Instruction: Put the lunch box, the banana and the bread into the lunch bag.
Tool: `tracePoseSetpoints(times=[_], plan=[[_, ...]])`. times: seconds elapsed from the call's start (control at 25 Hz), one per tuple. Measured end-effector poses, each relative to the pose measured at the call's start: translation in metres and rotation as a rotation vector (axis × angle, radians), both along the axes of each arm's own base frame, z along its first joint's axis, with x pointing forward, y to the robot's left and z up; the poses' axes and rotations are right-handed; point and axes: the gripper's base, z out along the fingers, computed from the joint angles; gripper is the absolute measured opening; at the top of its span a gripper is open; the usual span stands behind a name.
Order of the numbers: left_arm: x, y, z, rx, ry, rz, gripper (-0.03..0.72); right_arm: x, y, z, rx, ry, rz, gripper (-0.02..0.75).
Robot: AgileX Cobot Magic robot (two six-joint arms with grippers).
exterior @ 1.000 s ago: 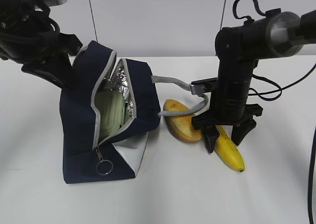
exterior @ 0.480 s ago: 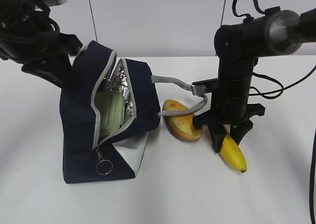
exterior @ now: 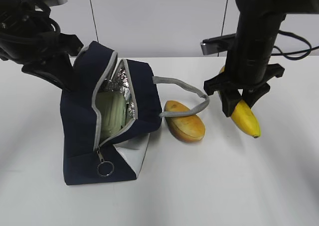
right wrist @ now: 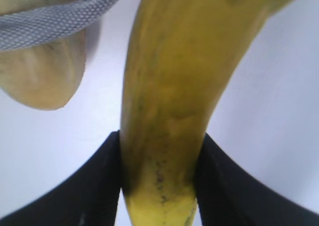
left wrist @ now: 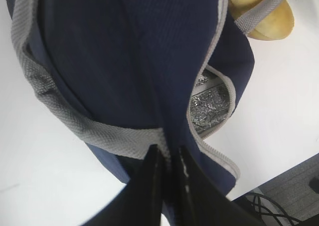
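A smooth, matte white tabletop (exterior: 209,186) fills the lower part of the exterior view, evenly lit, with soft shadows falling just beside whatever rests on it. Behind its far edge rises a pale grey-white panelled wall (exterior: 164,22), divided by two thin dark vertical seams (exterior: 92,14). In the left wrist view, past the tabletop's edge at lower right, a grey speckled floor (left wrist: 294,186) appears with a coil of dark cables (left wrist: 261,203).

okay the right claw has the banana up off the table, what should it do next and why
Probably carry the banana left, over the bread, toward the lunch bag: the right claw grips it clear of the table, and the left claw holds the bag's mouth open.
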Motion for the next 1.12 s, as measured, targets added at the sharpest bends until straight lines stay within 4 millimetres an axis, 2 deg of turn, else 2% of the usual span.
tracePoseSetpoints(times=[0.2,0.4,0.52,0.68,0.84,1.12], plan=[[0.000,0.000,0.000,0.000,0.000,0.000,0.013,-0.015,0.003,0.041,0.111,-0.064,0.014,0.323],[0.000,-0.001,0.000,-0.008,0.001,0.002,0.013,-0.023,0.030,0.051,0.408,-0.022,0.113,0.323],[0.000,-0.001,0.001,-0.019,0.005,0.004,0.013,-0.019,0.047,0.055,0.544,-0.079,0.126,0.323],[0.000,-0.002,0.001,-0.030,0.008,0.006,0.013,-0.011,0.068,0.051,0.719,-0.132,0.121,0.323],[0.000,-0.003,0.001,-0.039,0.009,0.008,0.013,0.001,0.087,0.038,0.861,-0.155,0.097,0.323],[0.001,-0.003,0.002,-0.046,0.001,0.017,0.013,0.007,0.109,0.008,0.958,-0.109,0.079,0.323]])
